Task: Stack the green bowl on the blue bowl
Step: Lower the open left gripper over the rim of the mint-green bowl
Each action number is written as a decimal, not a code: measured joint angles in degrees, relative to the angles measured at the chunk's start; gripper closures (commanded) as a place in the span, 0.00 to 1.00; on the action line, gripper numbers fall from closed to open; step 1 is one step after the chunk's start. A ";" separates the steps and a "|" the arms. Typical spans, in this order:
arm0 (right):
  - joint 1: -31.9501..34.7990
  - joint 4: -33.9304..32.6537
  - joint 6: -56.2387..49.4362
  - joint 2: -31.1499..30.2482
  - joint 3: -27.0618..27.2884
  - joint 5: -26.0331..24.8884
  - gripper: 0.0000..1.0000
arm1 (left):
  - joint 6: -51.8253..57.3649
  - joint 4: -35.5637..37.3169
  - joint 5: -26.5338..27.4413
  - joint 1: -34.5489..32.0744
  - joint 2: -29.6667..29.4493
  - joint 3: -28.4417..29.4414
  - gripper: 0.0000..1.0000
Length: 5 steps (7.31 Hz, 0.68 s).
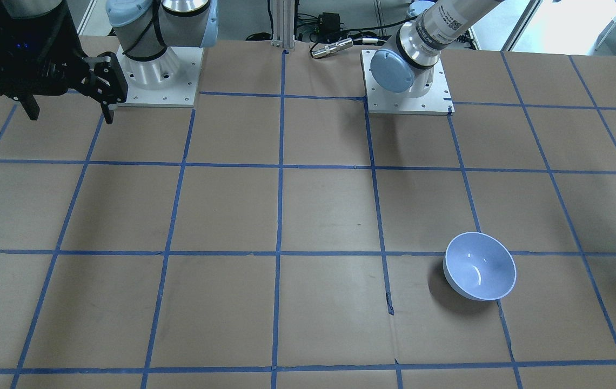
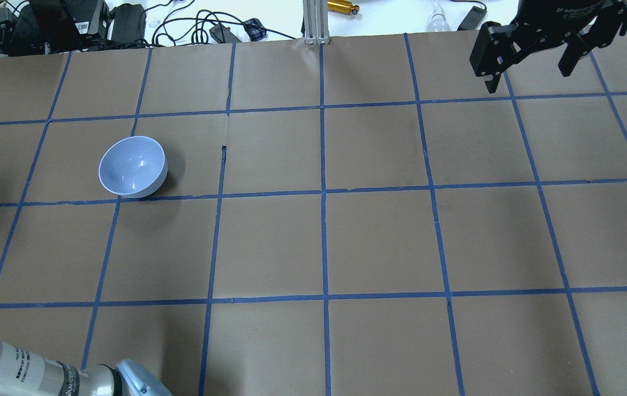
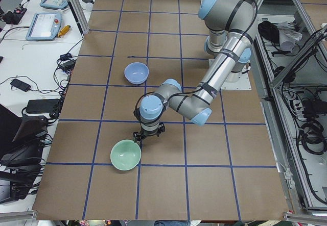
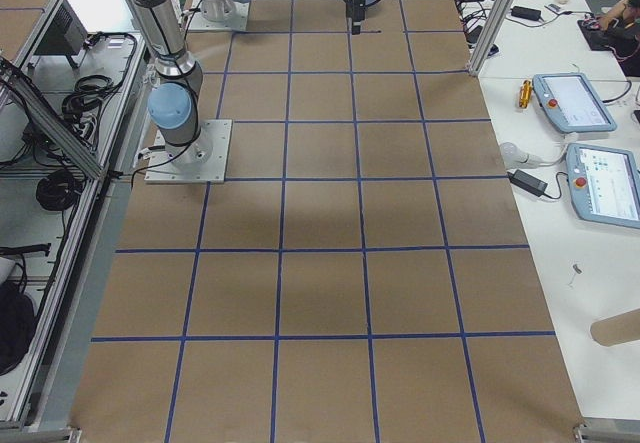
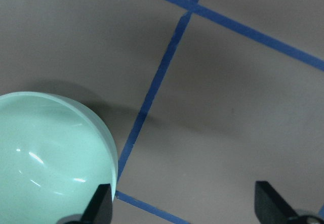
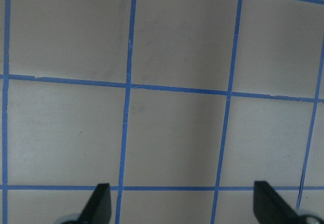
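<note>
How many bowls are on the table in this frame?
2. The blue bowl sits alone on the robot's left side; the green bowl sits farther to that side, by the open left hand.

A brown-papered counter (image 2: 379,242) carries a grid of blue tape (image 2: 323,192). An aluminium post (image 2: 313,22) stands at its far edge. Seen from overhead, a gold cylinder (image 2: 344,7) lies just right of the post, with tangled black cables (image 2: 192,25) to the post's left.

left gripper (image 5: 182,196) jaws spread: green bowl (image 5: 50,153) rim just beside one finger, bare table (image 5: 228,107) between fingers and ahead. blue bowl (image 3: 136,73) well apart. right gripper (image 6: 179,193) spread above bare table.
</note>
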 measured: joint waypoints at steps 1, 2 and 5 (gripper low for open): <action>0.00 0.00 0.00 0.00 0.00 0.00 0.00 | 1.17 0.80 -0.63 0.02 -2.11 1.87 0.00; 0.00 0.00 0.00 0.00 0.00 0.00 0.00 | 2.14 0.99 -1.60 0.15 -4.03 3.32 0.00; 0.00 0.00 0.00 0.00 0.00 0.00 0.00 | 6.26 0.11 -2.41 1.19 -8.02 6.30 0.02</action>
